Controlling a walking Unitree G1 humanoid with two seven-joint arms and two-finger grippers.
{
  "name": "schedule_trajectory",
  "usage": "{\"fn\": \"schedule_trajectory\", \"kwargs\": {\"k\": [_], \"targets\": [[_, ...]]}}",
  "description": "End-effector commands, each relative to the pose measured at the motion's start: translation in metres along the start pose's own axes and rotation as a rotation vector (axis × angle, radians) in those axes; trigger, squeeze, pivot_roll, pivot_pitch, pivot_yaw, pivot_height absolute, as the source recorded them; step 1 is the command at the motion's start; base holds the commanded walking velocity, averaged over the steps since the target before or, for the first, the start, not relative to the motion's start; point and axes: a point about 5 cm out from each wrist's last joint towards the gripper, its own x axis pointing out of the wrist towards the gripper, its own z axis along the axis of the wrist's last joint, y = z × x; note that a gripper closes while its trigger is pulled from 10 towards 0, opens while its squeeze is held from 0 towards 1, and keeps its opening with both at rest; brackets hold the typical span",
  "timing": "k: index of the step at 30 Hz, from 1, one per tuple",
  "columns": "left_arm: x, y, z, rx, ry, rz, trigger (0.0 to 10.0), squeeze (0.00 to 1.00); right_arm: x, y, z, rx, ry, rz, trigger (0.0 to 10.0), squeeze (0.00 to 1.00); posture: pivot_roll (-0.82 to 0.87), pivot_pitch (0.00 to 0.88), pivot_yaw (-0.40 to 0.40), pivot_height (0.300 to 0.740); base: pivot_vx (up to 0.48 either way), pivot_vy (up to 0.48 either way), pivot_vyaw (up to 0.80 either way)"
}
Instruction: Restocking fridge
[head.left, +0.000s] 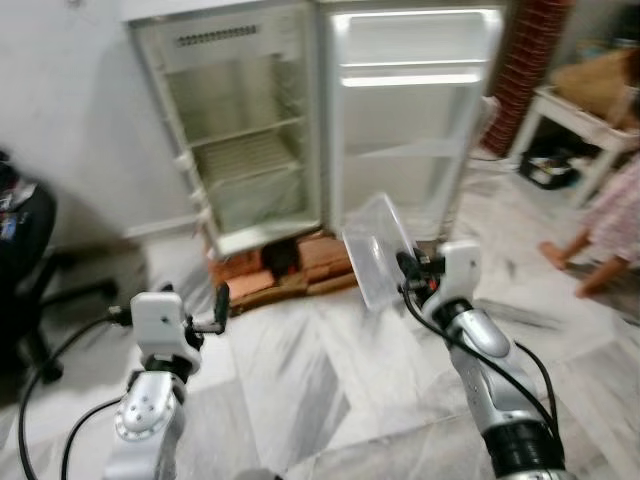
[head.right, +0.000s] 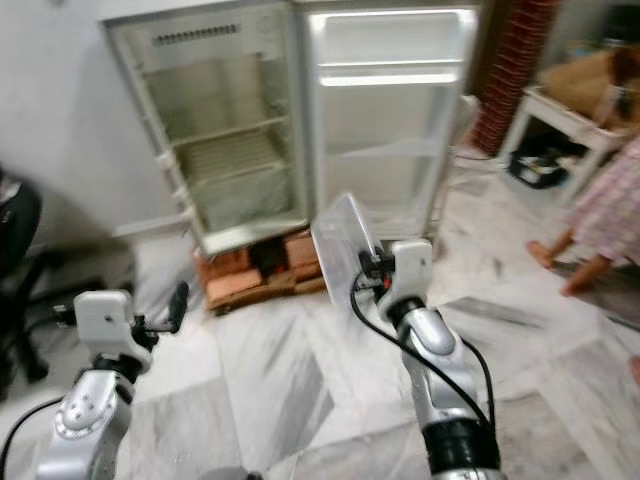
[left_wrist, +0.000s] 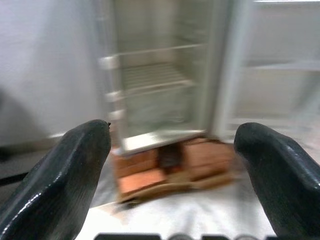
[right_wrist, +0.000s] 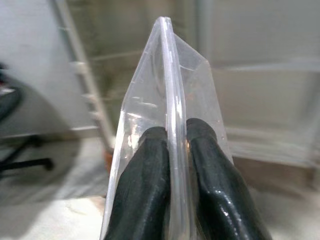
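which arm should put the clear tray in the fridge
Right. The right gripper is shut on the clear tray, raised toward the open fridge. The left gripper is open, holding nothing.

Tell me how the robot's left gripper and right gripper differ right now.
The left gripper is open, its fingers spread wide with nothing between them; the right gripper is shut on a clear plastic tray, pinching its edge. The left gripper sits lower and nearer the robot's body; the right gripper is raised farther forward. Both point toward the open fridge, which stands on bricks.
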Motion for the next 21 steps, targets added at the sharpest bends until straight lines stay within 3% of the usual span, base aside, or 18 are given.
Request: {"fn": "schedule_trajectory", "kwargs": {"k": [1,5,11,13,21], "targets": [[0.0015,0.0025,0.0019,0.003,-0.004,0.012,10.0,0.00,0.0029,0.0095,0.0045,-0.002,-0.020,0.047,10.0,0.00,0.03,0.000,0.006,0.740,0.322,0.000,0.77],[0.0021,0.0005,0.0031,0.003,-0.006,0.012,10.0,0.00,0.0027,0.0106,0.0034,0.001,-0.016,0.055,10.0,0.00,0.03,0.000,0.005,0.740,0.307,0.362,0.67],[0.0010,0.0016,0.0023,-0.001,-0.003,0.016,10.0,0.00,0.0033,0.0109,0.0009,0.008,-0.007,0.056,10.0,0.00,0.03,0.000,0.005,0.740,0.292,0.381,0.00],[0.0010,0.0021,0.0024,-0.001,-0.004,0.018,10.0,0.00,0.0028,0.0082,-0.0007,-0.055,0.001,0.026,10.0,0.00,0.03,0.000,0.005,0.740,0.292,0.381,0.00],[0.0010,0.0021,0.0031,-0.002,-0.003,0.016,10.0,0.00,0.0017,0.0038,-0.0021,-0.036,0.013,0.001,10.0,0.00,0.02,0.000,0.010,0.740,0.291,0.382,0.00]]}}
